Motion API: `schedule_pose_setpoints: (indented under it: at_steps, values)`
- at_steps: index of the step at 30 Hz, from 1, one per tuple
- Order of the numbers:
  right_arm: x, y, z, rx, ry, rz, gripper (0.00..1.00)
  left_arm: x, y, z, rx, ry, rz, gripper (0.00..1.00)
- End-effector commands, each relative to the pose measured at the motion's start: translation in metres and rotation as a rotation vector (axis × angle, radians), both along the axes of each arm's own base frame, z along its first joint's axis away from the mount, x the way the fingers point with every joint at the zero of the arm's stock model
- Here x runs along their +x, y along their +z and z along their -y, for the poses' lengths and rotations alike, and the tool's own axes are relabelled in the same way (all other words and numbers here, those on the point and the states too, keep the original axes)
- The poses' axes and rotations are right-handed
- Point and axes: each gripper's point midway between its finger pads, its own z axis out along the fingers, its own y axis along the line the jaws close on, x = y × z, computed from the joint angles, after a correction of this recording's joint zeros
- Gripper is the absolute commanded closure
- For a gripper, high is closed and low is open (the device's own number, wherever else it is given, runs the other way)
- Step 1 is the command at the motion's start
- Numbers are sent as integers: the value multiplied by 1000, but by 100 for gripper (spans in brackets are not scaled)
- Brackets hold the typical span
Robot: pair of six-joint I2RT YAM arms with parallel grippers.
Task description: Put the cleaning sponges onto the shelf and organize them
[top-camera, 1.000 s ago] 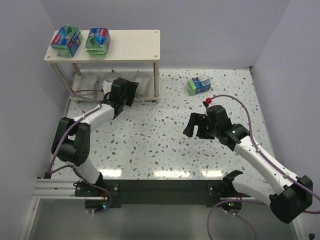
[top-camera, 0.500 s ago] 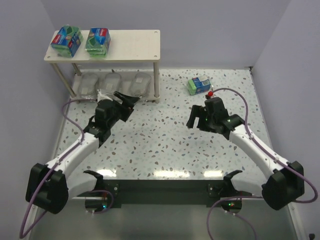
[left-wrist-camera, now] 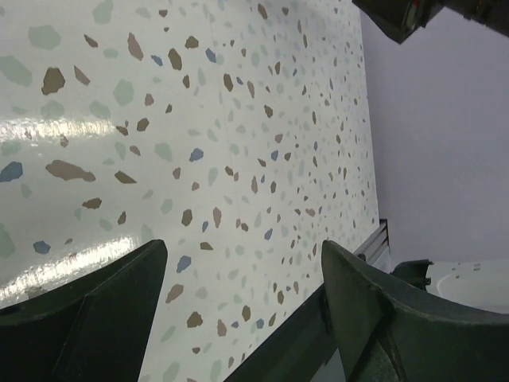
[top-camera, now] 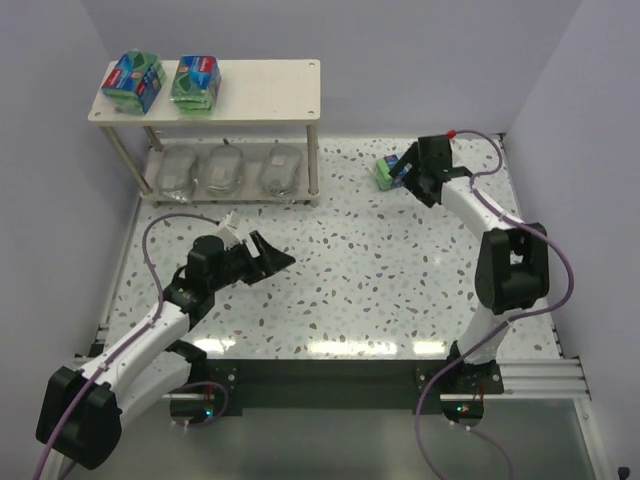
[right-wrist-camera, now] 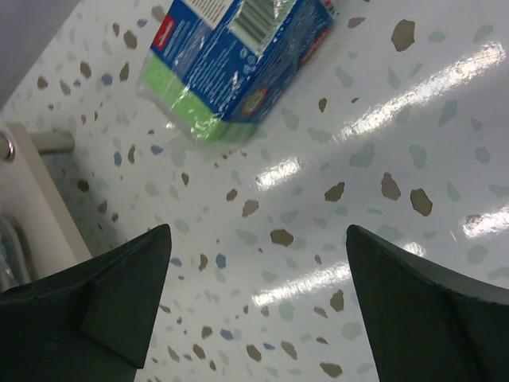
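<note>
The speckled terrazzo table (top-camera: 350,290) is enclosed by lilac walls (top-camera: 400,60). The shelf (top-camera: 270,92) stands at the far left. Two green packs (top-camera: 133,82) lie side by side at the left end of its upper board, and three silvery scourers (top-camera: 225,168) sit in a row on the lower tier.

One green sponge pack (right-wrist-camera: 238,56) lies loose on the table, right of the shelf and well apart from it. The right gripper (right-wrist-camera: 256,239) hovers just short of this pack, jaws spread wide and holding nothing. The pack lies skewed to the jaws.

Recommended procedure:
- Rotate the wrist square to the pack's long sides.
- Advance until the pack sits between the jaws.
- Close gently, since the wrap likely slips.

The left gripper (left-wrist-camera: 238,255) is spread and empty over bare table.
</note>
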Motion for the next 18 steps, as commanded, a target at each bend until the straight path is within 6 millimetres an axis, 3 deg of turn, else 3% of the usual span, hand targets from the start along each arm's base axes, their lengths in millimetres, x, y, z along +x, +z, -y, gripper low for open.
schedule_pose_setpoints:
  at_steps: [1,2,3,7,14,18]
  values:
    - [41,9,7,160,-243,110,6,-21,-9,7,43,-139,24,17]
    - [48,8,8,189,-273,118,6,-24,-9,8,44,-153,23,17]
    - [54,-5,5,228,-311,99,7,-25,-8,7,49,-158,29,17]
    - [88,-6,-3,302,-326,152,8,-31,-14,1,100,-164,25,17]
    - [106,-37,10,345,-469,131,15,-34,-17,-7,150,-162,34,17]
    - [108,-49,18,338,-516,123,30,-32,-16,-11,177,-143,40,17]
